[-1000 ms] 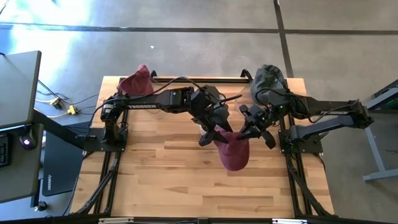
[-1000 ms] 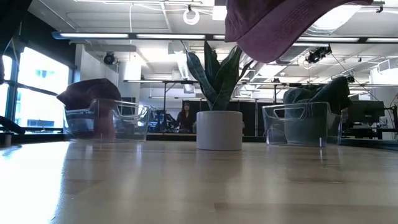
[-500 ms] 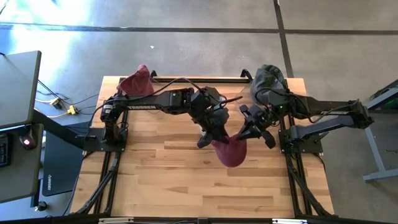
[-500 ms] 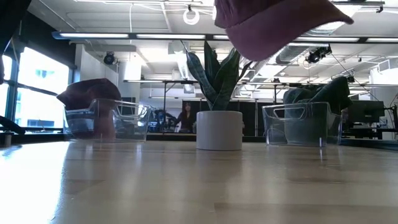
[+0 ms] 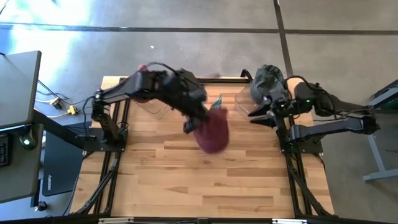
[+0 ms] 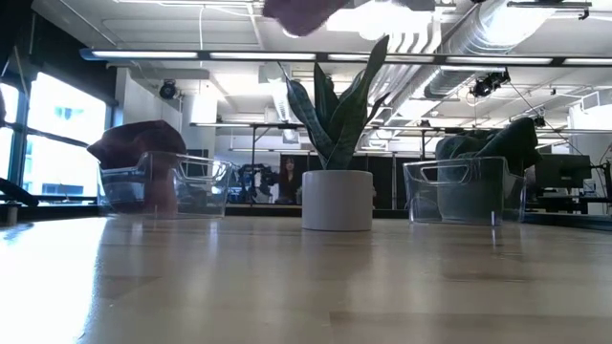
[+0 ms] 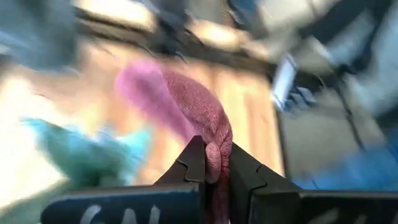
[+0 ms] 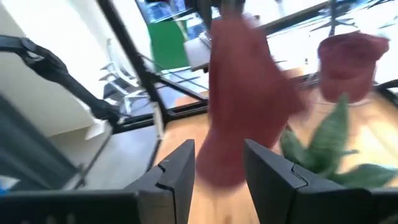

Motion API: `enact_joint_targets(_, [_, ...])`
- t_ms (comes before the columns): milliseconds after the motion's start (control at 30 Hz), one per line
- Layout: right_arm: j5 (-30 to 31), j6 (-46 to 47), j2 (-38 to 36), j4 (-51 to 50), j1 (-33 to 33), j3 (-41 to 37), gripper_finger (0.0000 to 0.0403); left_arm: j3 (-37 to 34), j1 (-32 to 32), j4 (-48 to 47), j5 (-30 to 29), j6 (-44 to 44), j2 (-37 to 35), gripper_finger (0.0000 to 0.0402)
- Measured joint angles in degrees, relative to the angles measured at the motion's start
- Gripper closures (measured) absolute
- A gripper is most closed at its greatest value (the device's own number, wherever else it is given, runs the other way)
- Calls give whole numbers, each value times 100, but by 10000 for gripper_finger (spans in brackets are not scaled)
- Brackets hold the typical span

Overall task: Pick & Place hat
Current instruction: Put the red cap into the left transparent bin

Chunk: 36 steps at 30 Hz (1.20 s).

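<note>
Pinching a fold of the maroon hat (image 7: pixel 199 118) between the closed fingers (image 7: pixel 189 163) of the left claw (image 5: pixel 194 119), with the cloth bunched in the narrow gap and the rest dangling free. Hanging above the middle of the wooden table (image 5: pixel 186 186), clear of the boards, a little toward the left arm's side of centre in the high view. Showing only as a scrap at the upper edge of the low view, well off the surface. Trailing with the long axis running from the pinched fold downward and away from the claw; crown or brim end cannot be told through the blur. Risking a slip: holding only a thin pinch of soft cloth, and by the smeared wrist view probably swinging fast, so the fold could be working loose and dropping short of any bin. Risking also a snag, judging by how near the tall leaves of the potted plant (image 6: pixel 337 162) stand at the back middle of the table. Waiting farther off, the right claw (image 5: pixel 261 115) standing empty, fingers (image 8: pixel 177 171) apart, near the clear bin (image 6: pixel 454 189) with the dark green hats (image 5: pixel 267 81) at the back right. Standing opposite at the back left, another clear bin (image 6: pixel 163 183) with a maroon hat heaped in it. Sitting far beyond the table in the room behind, a person (image 6: pixel 285 179).
</note>
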Motion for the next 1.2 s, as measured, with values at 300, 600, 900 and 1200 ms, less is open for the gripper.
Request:
enact_joint_targets(300, [551,-357,-406,-592,3,1,274,30,171,-1723,-3342,-351,-788,393])
enact_joint_targets(600, [552,-424,-386,-1002,2,1,274,-212,772,-2517,-4934,162,-886,392])
enact_joint_targets(900, [529,-162,-389,-1038,7,2,274,-1610,1699,-2466,-5115,617,-941,392])
enact_joint_targets(1200, [645,35,-386,-1036,9,0,274,-3777,2129,-2131,-5633,668,-1431,392])
